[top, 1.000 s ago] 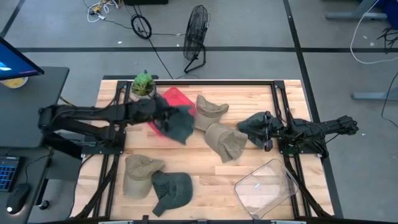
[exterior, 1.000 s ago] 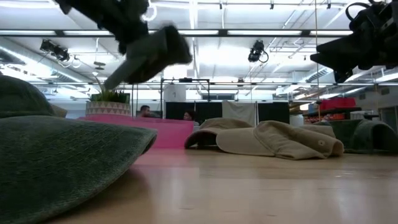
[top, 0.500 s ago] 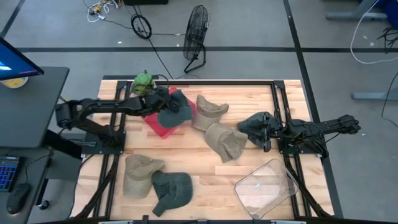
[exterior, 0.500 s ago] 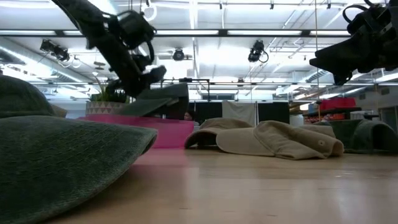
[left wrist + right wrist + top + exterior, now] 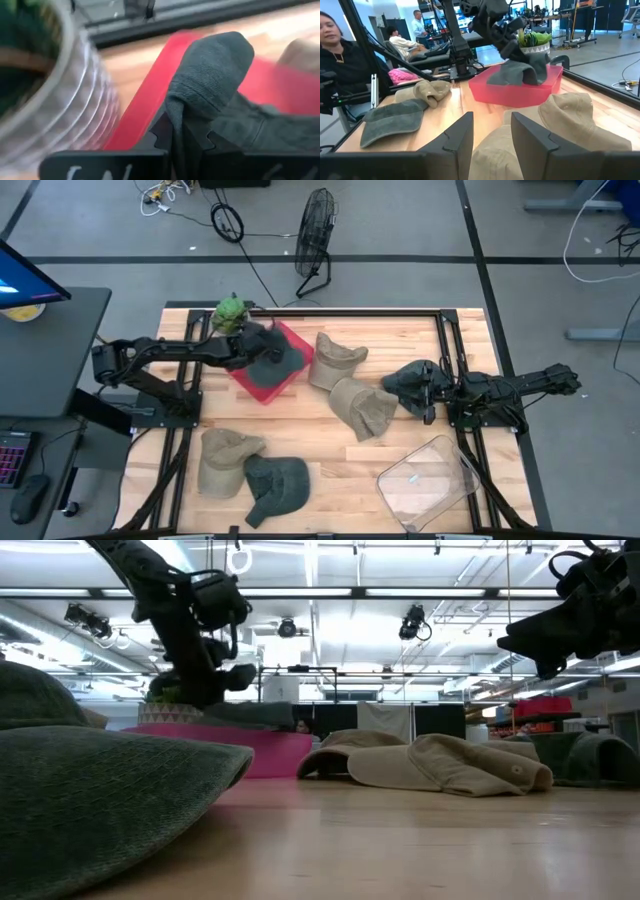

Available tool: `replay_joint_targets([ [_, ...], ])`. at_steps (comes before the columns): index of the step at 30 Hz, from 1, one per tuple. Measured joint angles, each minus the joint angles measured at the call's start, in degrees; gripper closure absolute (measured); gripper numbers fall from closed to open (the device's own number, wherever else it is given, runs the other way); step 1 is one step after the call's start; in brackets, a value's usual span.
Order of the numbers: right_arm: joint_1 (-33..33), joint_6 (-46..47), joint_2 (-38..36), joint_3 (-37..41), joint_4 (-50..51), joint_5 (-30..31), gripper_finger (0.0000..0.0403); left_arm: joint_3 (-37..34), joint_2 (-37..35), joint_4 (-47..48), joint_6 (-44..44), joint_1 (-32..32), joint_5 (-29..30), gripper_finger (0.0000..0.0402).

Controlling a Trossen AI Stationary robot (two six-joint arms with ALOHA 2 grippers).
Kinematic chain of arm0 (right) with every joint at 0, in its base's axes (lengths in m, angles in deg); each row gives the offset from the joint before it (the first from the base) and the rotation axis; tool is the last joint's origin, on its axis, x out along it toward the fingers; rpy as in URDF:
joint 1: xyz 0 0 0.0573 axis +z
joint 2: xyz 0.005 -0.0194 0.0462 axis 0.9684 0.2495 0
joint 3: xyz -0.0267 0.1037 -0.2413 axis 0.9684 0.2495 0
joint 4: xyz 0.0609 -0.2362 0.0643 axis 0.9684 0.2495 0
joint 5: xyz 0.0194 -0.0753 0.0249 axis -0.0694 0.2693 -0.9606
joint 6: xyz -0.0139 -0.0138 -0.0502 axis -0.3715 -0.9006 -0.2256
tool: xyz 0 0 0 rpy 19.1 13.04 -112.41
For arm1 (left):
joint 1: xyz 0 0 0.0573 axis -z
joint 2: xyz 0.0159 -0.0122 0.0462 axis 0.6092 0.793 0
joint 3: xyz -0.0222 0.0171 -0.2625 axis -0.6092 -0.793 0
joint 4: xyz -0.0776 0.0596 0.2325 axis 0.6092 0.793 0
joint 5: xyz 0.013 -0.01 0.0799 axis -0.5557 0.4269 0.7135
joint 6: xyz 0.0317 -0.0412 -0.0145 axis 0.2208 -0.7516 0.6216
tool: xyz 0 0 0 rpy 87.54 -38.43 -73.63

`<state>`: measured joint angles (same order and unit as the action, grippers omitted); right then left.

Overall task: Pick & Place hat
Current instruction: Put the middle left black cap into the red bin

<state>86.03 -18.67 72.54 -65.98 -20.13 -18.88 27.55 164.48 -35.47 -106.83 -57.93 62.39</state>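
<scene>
The left end effector [image 5: 258, 348] has carried the dark green hat [image 5: 275, 360] down into the red bin [image 5: 291, 340], upper left of centre, fingers still pinching its fabric but easing; release seems imminent. The right end effector [image 5: 428, 392] waits spread at mid-right.

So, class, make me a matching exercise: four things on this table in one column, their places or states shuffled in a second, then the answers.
Things:
1. dark green hat
2. clear bin
3. potted plant
4. right claw

Places or states:
A. far corner, beside the red bin
B. lying in the red bin, pinched by the left claw
C. near right corner
D. partly open, above another dark green hat

Pairs: 1-B, 2-C, 3-A, 4-D
</scene>
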Motion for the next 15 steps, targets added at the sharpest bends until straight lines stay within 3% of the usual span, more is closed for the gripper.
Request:
replay_joint_targets([
  [7,0.0,0.0,0.0,0.0,0.0,0.0,0.0268,0.0,0.0,12.6,-9.7,2.6,-0.2,0.0349],
  [15,0.0,0.0,0.0,0.0,0.0,0.0,0.0268,0.0,0.0,12.6,-8.1,2.8,-0.2,0.0314],
])
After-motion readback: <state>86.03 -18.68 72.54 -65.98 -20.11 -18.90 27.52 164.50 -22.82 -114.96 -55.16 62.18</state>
